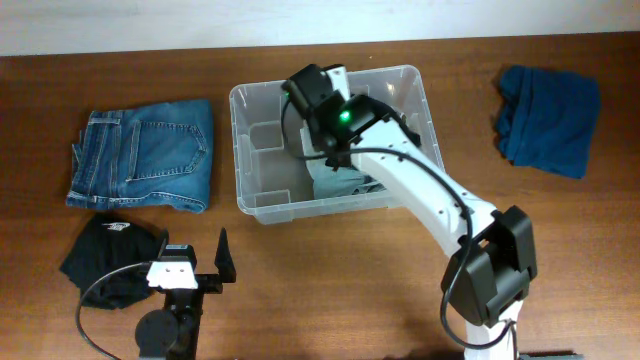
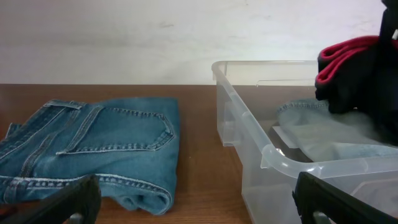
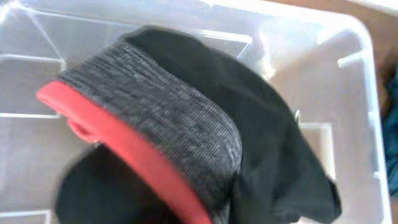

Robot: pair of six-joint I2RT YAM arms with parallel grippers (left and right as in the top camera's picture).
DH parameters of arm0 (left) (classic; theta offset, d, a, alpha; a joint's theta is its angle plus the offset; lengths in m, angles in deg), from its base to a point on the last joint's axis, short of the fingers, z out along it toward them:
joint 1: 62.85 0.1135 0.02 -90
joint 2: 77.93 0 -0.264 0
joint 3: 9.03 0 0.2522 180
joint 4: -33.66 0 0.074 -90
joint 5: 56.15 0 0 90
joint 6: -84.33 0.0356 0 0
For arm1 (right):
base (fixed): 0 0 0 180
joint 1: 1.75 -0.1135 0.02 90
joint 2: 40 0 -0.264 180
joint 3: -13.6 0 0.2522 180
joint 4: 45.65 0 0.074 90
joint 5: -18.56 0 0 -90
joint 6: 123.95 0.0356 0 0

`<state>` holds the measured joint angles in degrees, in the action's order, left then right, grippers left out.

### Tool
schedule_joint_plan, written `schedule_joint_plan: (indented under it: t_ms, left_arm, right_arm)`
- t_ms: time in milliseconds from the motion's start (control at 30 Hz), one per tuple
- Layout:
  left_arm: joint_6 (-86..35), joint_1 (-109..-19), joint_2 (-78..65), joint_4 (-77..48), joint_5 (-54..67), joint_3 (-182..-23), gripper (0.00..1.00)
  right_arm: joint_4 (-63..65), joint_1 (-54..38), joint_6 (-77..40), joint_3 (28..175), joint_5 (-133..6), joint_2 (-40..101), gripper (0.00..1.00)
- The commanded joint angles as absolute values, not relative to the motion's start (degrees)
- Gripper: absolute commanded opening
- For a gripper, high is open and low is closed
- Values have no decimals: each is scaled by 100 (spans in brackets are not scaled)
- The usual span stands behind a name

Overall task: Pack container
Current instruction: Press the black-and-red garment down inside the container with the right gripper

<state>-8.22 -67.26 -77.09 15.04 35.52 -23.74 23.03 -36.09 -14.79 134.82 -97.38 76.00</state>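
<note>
A: Which step are you doing?
B: You seem to be placing a black, red-banded cloth garment (image 3: 186, 124) into the large clear plastic container (image 1: 250, 95), which is sitting mid-table. I cannot tell the right gripper's (image 1: 328, 150) hold. The left gripper (image 2: 193, 205) is gaping, idle.
A: Next?
B: Letting go fully, then lifting clear.

Brn wood tbl (image 1: 330, 290), wht wall (image 2: 124, 37)

Soft even light; glare on container (image 2: 273, 158) rim; right-wrist close-up blurry

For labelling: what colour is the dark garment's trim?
Red trim; right wrist view shows it best.
</note>
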Motion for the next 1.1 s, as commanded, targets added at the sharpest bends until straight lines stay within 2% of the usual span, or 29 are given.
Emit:
schedule_joint_plan:
  t_ms: [0, 167, 267, 500, 567, 633, 700, 733, 767, 1067]
  left_arm:
    - [-734, -6704, -7748, 1517, 3507, -2333, 99]
    - [-734, -6704, -7748, 1517, 3504, -2333, 99]
    - [-734, -6704, -7748, 1517, 3504, -2333, 99]
    - [-734, -6704, -7748, 1517, 3507, -2333, 99]
    - [-734, -6702, -7748, 1517, 3504, -2333, 99]
    - [-734, -6704, -7748, 1517, 3507, -2333, 99]
    - [-734, -6704, -7748, 1519, 3504, -2333, 99]
    - [-734, -6704, -7748, 1517, 3504, -2333, 99]
    - [-734, -6702, -7748, 1517, 3504, -2333, 99]
    - [-734, -6704, -7748, 1517, 3507, -2333, 99]
  right_arm:
    - [2388, -3469, -1400, 13558, -9476, 7589, 37]
    - [2360, -3474, -1418, 13554, -9211, 7589, 84]
    - [2298, -3476, -1575, 13556, -9038, 7587, 99]
    - [2298, -3356, -1870, 13711, -8986, 7521, 100]
    - [2309, -3316, -1870, 13711, -8986, 7500, 93]
    - [2355, -3277, -1870, 13709, -8986, 7497, 64]
    - [2386, -3203, -1868, 13702, -8984, 7526, 22]
    - [2395, -3170, -1866, 13700, -8982, 7548, 7]
    - [2408, -3118, -1844, 13694, -8979, 7559, 4]
    - [2357, -2423, -1914, 13438, -7950, 8103, 4]
